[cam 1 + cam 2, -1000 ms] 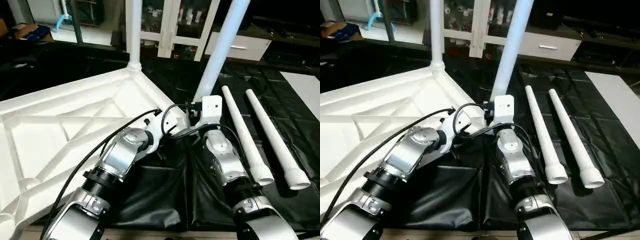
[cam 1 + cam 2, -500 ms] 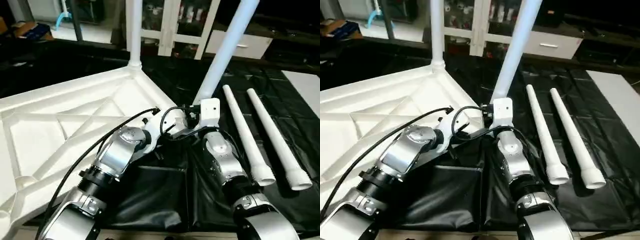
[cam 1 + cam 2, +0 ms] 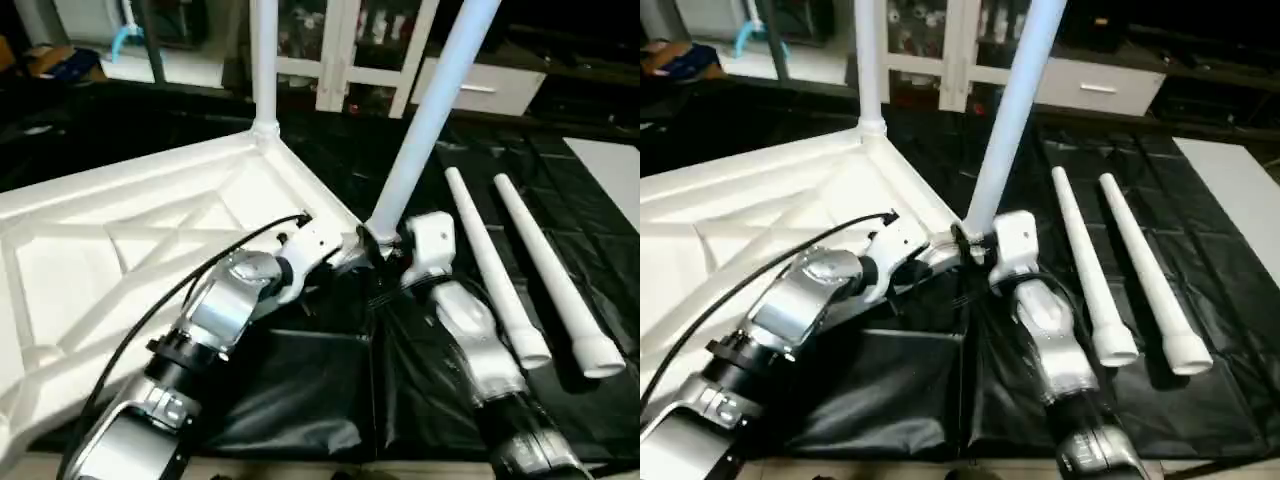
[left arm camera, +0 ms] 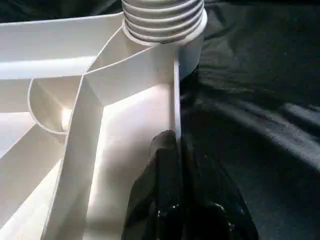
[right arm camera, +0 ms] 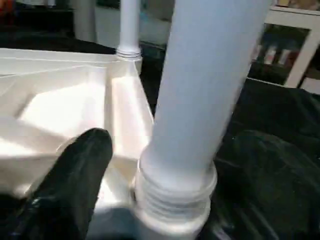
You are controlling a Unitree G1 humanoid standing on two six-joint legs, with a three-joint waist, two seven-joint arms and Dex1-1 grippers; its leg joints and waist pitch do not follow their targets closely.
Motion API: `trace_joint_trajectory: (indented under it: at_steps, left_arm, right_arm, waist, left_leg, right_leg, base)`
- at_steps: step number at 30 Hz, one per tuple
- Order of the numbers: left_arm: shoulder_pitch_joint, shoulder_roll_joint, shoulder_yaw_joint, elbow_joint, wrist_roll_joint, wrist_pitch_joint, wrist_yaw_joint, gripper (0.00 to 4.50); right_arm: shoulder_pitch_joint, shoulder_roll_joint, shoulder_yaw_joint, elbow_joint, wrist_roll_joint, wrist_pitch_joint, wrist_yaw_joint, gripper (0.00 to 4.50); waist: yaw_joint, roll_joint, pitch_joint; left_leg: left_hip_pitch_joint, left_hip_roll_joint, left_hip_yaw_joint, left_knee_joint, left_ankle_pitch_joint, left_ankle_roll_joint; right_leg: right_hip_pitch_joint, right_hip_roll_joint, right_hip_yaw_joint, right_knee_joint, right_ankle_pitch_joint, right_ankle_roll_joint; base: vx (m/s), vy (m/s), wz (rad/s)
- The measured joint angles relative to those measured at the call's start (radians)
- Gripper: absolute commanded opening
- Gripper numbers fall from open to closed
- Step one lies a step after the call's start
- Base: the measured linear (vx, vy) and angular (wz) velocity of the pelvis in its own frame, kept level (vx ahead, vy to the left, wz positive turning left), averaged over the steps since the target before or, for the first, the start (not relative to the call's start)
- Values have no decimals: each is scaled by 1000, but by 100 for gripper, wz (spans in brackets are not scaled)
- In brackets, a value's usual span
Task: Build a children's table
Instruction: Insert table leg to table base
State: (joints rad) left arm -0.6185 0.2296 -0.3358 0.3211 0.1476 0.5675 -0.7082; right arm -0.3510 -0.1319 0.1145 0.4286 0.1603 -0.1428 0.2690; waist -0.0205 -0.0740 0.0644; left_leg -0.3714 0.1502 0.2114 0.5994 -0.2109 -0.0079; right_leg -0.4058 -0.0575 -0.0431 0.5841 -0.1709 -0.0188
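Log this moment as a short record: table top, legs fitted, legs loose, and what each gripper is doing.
table top: white table top lies underside up on a black sheet
legs fitted: far leg upright in its corner socket; near leg stands tilted in the near corner socket
legs loose: two spare legs lie side by side on the sheet
left gripper: left gripper shut on the top's rim beside the near socket
right gripper: right gripper open beside the near leg's base
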Motion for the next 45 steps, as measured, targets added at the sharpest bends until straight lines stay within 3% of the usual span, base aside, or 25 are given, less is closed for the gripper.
trace_joint_trajectory:
  at_steps: [6, 10, 13, 16, 20, 28, 34, 38, 39, 42, 45]
  left_arm:
    - [0, 16, -4, 13, 0, -40, -15, 0]
    - [26, 90, -29, 12, -17, -172, -111, 0]
    - [65, 154, -38, -26, -32, -250, -203, 0]
    - [110, 196, -64, -88, -60, -299, -302, 0]
    - [123, 205, -108, -102, -66, -354, -359, 0]
    - [134, 215, -121, -104, -78, -397, -421, 0]
    - [138, 223, -124, -105, -96, -413, -452, 0]
    - [139, 224, -128, -108, -102, -419, -472, 0]
    - [139, 225, -129, -108, -102, -420, -475, 0]
    - [139, 225, -132, -109, -102, -422, -477, 0]
    - [139, 225, -133, -109, -102, -422, -478, 0]
  right_arm:
    - [108, -52, -12, -185, 81, 66, 86, 447]
    - [194, -146, -21, -332, 192, 147, 231, 447]
    - [218, -251, -30, -370, 244, 200, 369, 447]
    - [237, -365, -30, -386, 279, 232, 526, 447]
    - [237, -418, -31, -392, 304, 251, 637, 447]
    - [222, -502, -26, -400, 315, 274, 789, 447]
    - [148, -503, -12, -315, 307, 267, 869, 447]
    - [110, -489, 14, -253, 278, 240, 895, 431]
    - [109, -480, 18, -243, 268, 237, 896, 396]
    - [103, -468, 40, -212, 256, 224, 909, 386]
    - [98, -467, 48, -205, 256, 219, 927, 350]
  waist:
    - [0, 1, 1]
    - [4, 2, 2]
    - [13, 4, 2]
    - [36, 5, 3]
    - [56, 4, 2]
    - [58, 3, 1]
    - [60, 1, 1]
    - [63, 1, 0]
    - [64, 1, 0]
    - [66, 1, 0]
    - [66, 1, 0]
  left_leg:
    - [0, 0, 0, 0, -3, -5]
    - [0, 0, 0, 0, -3, -4]
    - [1, 0, 0, 0, -3, -4]
    - [4, 0, 0, 0, -3, -4]
    - [5, 0, 4, 0, -3, -4]
    - [5, 1, 8, 2, 0, 1]
    - [5, 1, 9, 3, 1, 3]
    - [4, 1, 9, 3, 2, 3]
    - [4, 1, 10, 3, 2, 3]
    - [4, 1, 10, 4, 2, 3]
    - [4, 2, 10, 5, 2, 4]
  right_leg:
    - [0, 0, 0, 0, 0, 0]
    - [0, 0, -1, -1, 0, 0]
    - [2, 0, 0, -1, 0, 0]
    - [6, -1, -1, -2, -1, 0]
    - [10, -3, 1, -2, -1, 0]
    - [13, -4, 3, -2, -1, 1]
    - [13, -5, 2, 0, -1, 1]
    - [13, -6, 2, 0, -1, 1]
    - [13, -6, 2, 0, -1, 1]
    - [13, -6, 2, 1, -1, 1]
    - [13, -6, 2, 2, -1, 1]
  base:
    - [0, 0, 0]
    - [0, 0, 0]
    - [0, 0, 0]
    - [0, 0, 0]
    - [0, 0, 0]
    - [0, 0, 0]
    - [0, 0, 0]
    - [0, 0, 0]
    - [0, 0, 0]
    - [0, 0, 0]
    - [0, 0, 0]
